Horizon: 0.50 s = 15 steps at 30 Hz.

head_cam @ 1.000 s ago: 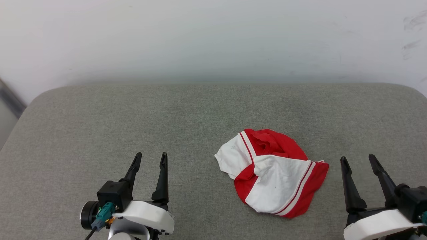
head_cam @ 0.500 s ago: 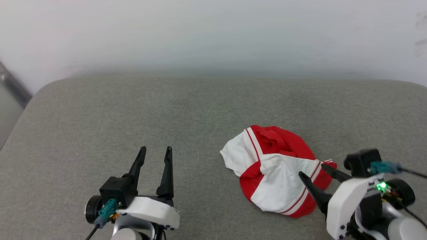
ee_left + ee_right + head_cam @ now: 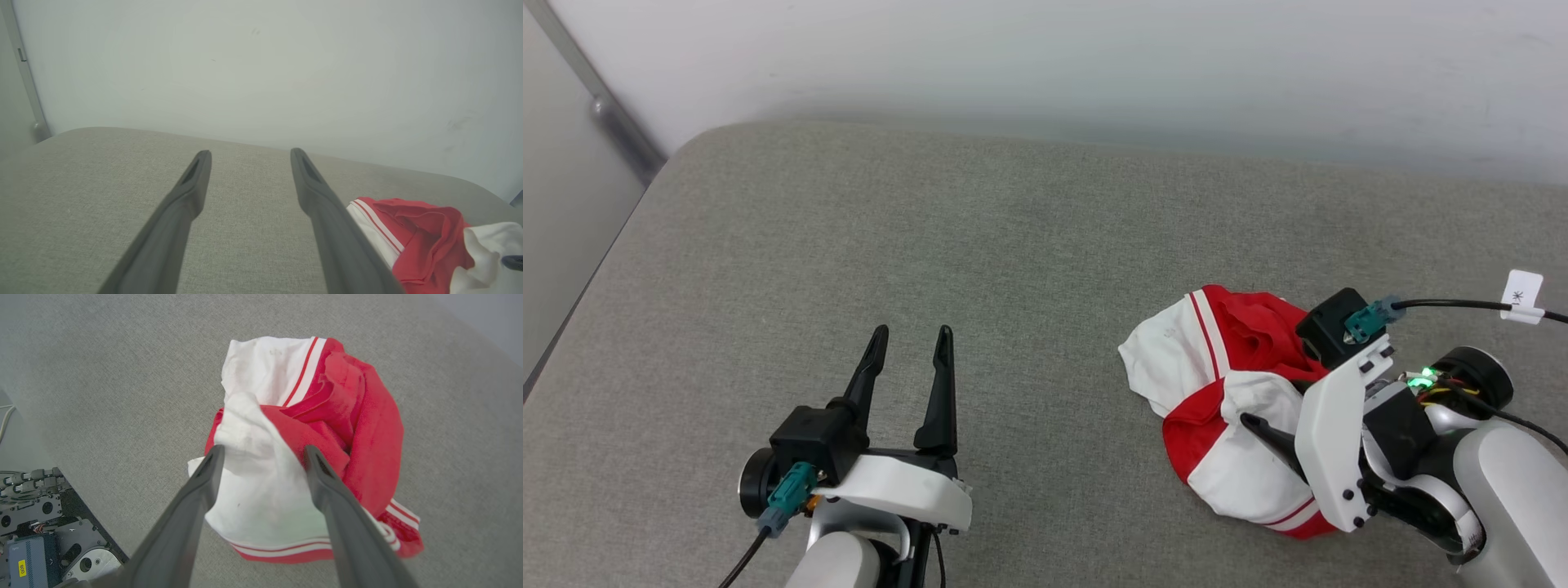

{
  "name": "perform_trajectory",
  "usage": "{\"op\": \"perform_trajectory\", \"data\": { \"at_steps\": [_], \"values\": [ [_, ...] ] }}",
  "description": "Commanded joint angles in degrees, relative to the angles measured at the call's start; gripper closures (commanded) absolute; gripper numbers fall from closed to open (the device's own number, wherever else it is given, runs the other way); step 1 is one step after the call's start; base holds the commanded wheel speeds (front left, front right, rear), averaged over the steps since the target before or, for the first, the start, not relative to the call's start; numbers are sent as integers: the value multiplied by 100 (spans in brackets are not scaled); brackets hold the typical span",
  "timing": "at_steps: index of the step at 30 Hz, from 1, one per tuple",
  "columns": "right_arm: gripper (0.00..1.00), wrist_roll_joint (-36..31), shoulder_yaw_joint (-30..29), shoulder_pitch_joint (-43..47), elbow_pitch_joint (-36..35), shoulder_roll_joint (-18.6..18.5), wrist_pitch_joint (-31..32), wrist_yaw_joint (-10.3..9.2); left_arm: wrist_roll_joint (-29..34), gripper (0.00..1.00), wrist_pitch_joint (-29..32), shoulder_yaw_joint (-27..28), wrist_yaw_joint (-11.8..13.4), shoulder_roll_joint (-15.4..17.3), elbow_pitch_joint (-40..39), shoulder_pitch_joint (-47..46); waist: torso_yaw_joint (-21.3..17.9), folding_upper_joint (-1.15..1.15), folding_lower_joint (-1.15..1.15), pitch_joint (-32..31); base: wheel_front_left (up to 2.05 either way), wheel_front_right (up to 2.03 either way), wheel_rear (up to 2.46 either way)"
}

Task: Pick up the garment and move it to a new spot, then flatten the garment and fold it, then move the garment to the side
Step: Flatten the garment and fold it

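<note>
The garment lies crumpled in a red and white heap on the grey cushioned surface, right of centre. My right gripper hangs open over it from the right, fingers pointing down and left. In the right wrist view the right gripper straddles a raised white fold of the garment; I cannot tell whether the fingers touch the cloth. My left gripper stands open and empty at the lower left, well apart from the heap. The left wrist view shows the left gripper open, with the garment at the lower right.
A pale wall runs behind the surface. The surface's left edge drops off beside a grey metal strip. A black cable with a white tag trails from my right wrist. The robot's base shows below the front edge.
The head camera has turned, shifting the whole picture. My right gripper has swung in from the lower right, tipped downward and come over the garment. The left gripper holds its pose, still open.
</note>
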Motion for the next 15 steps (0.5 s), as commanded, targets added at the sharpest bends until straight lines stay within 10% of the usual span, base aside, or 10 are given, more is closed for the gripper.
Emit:
{"op": "perform_trajectory", "data": {
  "at_steps": [1, 2, 3, 15],
  "values": [
    [0, 49, 74, -92, 78, -75, 44, -4, 53, 0, -15, 40, -28, -42, 19, -25, 22, 0, 0, 22, 0, 0, 0],
    [69, 96, 107, -120, 108, -89, 68, -4, 65, 0, -15, 71, -46, -62, 27, -16, 23, 0, 0, 21, 0, 0, 0],
    [100, 129, 118, -138, 125, -111, 76, -4, 72, 0, -15, 107, -50, -76, 34, -1, 16, 0, 0, 18, 0, 0, 0],
    [100, -91, -1221, 458, -594, -51, -348, -4, 251, 0, -15, 424, -154, -192, 1, 183, -446, 0, 0, -71, 0, 0, 0]
  ]
}}
